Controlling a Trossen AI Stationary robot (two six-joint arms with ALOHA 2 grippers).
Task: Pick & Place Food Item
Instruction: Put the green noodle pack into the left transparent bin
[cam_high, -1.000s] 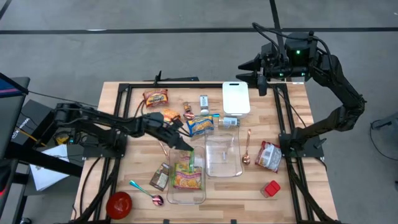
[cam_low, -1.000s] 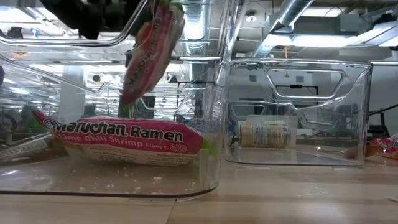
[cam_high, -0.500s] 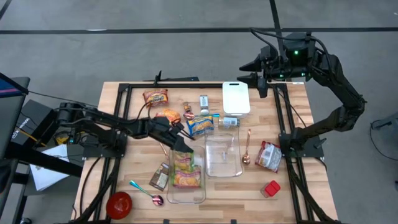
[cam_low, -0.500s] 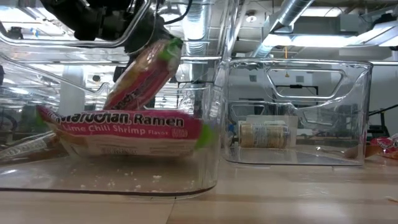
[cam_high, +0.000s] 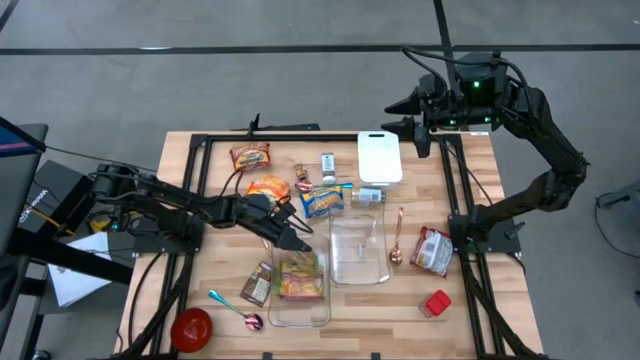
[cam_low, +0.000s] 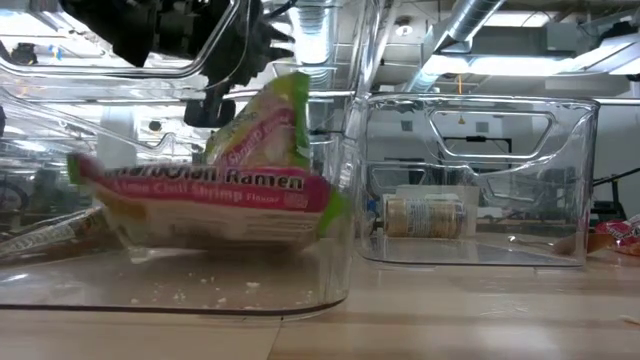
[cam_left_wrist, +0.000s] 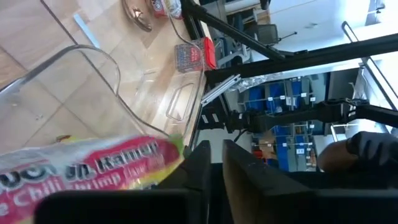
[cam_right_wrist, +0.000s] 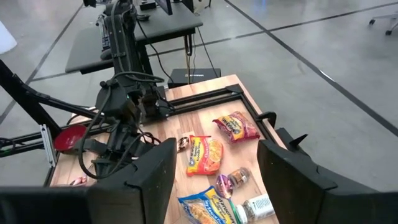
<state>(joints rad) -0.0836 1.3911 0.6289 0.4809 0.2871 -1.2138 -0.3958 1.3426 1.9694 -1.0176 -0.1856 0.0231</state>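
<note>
The left gripper (cam_high: 298, 240) hangs over the far rim of the left clear bin (cam_high: 272, 312), which stands on the wooden bench (cam_high: 200, 200). Its fingers (cam_left_wrist: 211, 171) stand only slightly parted, and the views do not settle whether they have let go of the ramen packet (cam_high: 300, 276); the packet lies inside this bin, just below the fingertips. In the low view the bin holds two packets: one lies across the floor of the bin with its printed side facing the camera, and a second packet (cam_low: 262, 132) leans upright behind it, close under the dark gripper (cam_low: 215, 60). A second clear bin (cam_high: 358, 248) stands just beside the first, on its right. A copper spoon (cam_high: 397, 238) lies to the right of that bin, and a red snack bag (cam_high: 432, 250) lies farther right. More food packets (cam_high: 250, 157) lie on the far part of the bench, near a white cutting board (cam_high: 379, 157). A red bowl (cam_high: 191, 328) sits at the near left corner. The right gripper (cam_high: 400, 112) waits above the far right edge of the bench, its fingers (cam_right_wrist: 155, 174) spread apart and grasping nothing.
</note>
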